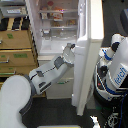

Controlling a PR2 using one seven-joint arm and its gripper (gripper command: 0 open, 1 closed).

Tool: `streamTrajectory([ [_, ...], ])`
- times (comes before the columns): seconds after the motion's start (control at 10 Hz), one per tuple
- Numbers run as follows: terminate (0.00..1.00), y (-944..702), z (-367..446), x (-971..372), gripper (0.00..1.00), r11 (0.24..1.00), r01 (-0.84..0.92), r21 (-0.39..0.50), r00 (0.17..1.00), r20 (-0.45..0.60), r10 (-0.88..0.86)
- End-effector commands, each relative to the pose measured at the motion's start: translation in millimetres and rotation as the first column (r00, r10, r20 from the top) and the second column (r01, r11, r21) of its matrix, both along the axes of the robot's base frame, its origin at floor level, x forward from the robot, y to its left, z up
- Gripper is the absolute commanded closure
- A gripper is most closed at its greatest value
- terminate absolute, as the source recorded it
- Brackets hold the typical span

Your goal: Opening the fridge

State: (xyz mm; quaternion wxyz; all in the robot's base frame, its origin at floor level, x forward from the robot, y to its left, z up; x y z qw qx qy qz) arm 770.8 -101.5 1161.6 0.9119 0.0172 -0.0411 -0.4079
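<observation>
fridge (55, 30): upper door (91, 50) swung wide; opening largely done. end effector (71, 48) at door's inner edge; we cannot tell its grip.

Dark floor (55, 112) under me. Fridge (60, 50) stands on it at 12 o'clock. Wooden cabinet (17, 52) stands at 10 o'clock, beside fridge.
</observation>
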Motion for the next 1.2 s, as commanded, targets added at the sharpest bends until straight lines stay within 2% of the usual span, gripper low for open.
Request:
streamTrajectory([
  [0.1, 0.00, -466.2, 262.2, -554.0, 0.00, 0.788, 0.615, -0.037, 0.766, 0.266, -0.586],
  [0.3, 0.00, -410.2, 215.0, -473.9, 0.00, 0.801, 0.598, -0.015, 0.775, 0.266, -0.573],
  [0.4, 0.00, -327.6, 161.6, -403.7, 0.00, 0.795, 0.606, 0.006, 0.763, 0.278, -0.584],
  [0.5, 0.00, -279.0, 132.6, -366.6, 0.00, 0.817, 0.576, 0.018, 0.784, 0.268, -0.559],
  [0.6, 0.00, -197.6, 99.3, -317.9, 0.00, 0.848, 0.530, -0.007, 0.815, 0.279, -0.507],
  [0.9, 0.00, -12.1, 47.0, -253.3, 0.00, 0.876, 0.430, -0.217, 0.864, 0.380, -0.330],
  [1.1, 0.00, 95.1, -2.6, -234.6, 0.00, 0.885, 0.307, -0.350, 0.912, 0.375, -0.168],
  [1.2, 0.00, 110.3, -10.2, -231.2, 0.00, 0.885, 0.282, -0.372, 0.920, 0.367, -0.138],
])
